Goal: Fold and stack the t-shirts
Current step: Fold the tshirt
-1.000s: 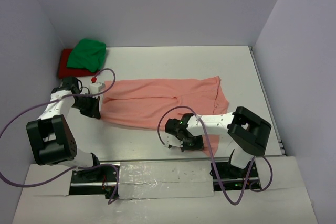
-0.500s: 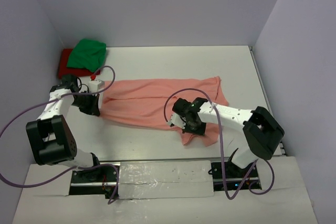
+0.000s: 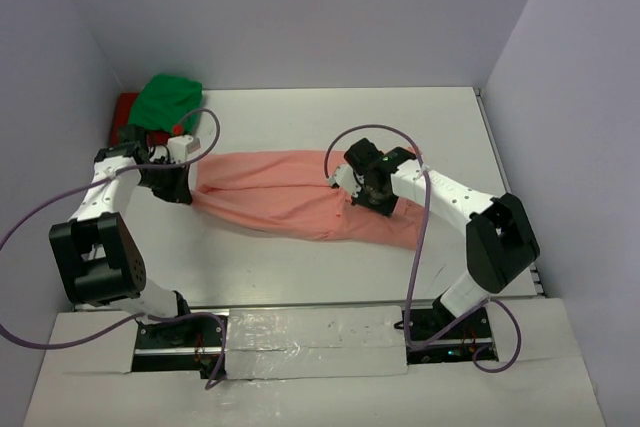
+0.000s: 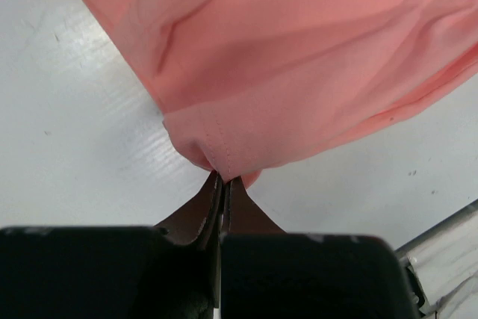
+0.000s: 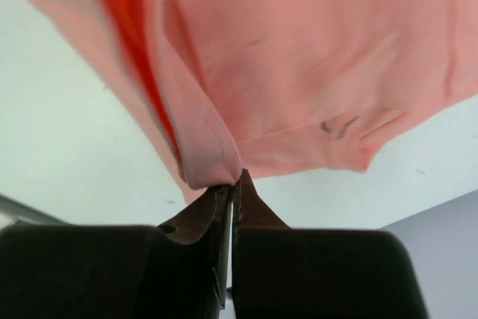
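**Pinching both ends of a half-made fold**

Gripping the salmon-pink shirt (image 3: 290, 197) at two places, both arms are in the middle of what looks like a folding pass. The shirt lies as a long band on the surface (image 3: 330, 117), its long axis running left to right and sloping slightly toward the near edge at the right. The left tool (image 3: 188, 185) sits at the band's left tip, its jaws pressed together on a stitched hem, which the left wrist view shows bunched right at the fingertips. The right tool (image 3: 372, 197) is likewise clamped on a doubled hem, over the right part of the band, with some cloth lying beyond it toward the right.

The left arm reaches forward along the left side, forearm turned inward. The right arm arcs up from its base and points left across the cloth. The green shirt (image 3: 168, 102) rests on the red shirt (image 3: 124, 109) in the far left corner, nearer the left arm, so the finished fold probably travels that way.
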Robot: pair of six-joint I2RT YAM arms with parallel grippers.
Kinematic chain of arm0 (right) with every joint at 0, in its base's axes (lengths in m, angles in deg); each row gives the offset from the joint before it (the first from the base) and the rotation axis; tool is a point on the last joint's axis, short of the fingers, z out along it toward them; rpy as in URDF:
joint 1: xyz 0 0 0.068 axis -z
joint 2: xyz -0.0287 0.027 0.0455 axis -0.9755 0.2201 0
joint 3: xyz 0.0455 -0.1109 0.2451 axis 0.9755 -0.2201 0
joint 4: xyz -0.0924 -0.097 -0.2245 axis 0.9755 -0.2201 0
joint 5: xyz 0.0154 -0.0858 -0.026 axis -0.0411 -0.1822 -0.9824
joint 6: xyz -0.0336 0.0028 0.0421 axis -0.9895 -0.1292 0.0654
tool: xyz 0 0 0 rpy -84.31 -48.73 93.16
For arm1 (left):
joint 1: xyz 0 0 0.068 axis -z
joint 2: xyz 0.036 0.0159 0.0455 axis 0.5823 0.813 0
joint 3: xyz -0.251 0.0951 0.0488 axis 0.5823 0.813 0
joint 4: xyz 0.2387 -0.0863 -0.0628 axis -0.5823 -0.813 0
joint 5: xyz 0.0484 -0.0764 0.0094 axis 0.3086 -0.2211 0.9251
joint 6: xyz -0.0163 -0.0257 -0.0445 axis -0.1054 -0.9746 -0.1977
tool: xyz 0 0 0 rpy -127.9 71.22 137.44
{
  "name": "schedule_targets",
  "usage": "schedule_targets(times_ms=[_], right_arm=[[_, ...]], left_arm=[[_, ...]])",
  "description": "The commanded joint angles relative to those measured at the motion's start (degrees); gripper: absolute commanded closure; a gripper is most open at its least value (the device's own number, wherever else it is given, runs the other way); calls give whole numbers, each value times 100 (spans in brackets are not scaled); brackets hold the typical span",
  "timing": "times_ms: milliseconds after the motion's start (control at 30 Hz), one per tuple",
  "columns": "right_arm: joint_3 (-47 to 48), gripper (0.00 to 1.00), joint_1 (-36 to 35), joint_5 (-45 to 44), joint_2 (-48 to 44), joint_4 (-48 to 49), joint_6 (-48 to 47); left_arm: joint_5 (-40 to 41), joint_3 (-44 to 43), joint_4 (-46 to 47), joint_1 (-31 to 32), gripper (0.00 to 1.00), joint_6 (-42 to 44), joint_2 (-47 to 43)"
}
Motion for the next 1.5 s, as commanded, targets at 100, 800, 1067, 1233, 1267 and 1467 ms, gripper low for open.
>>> schedule_targets(times_ms=[100, 800, 1067, 1233, 1267, 1467], right_arm=[[469, 100, 270, -108, 365, 491, -104], [1374, 100, 982, -784, 1349, 1405, -262], [1585, 100, 982, -899, 1745, 1765, -306], [1752, 100, 1000, -943, 1999, 1888, -429], [1822, 100, 1000, -969, 2043, 1949, -447], [2182, 100, 1123, -1128, 2255, 2134, -526]], left_arm=[[-290, -566, 249, 294, 100, -247, 272], [-18, -874, 364, 619, 100, -344, 739], [88, -795, 601, 593, 100, -449, 976], [97, -821, 680, 540, 100, -458, 1161], [106, -821, 698, 531, 100, -458, 1178], [123, -821, 751, 409, 100, -467, 1372]])
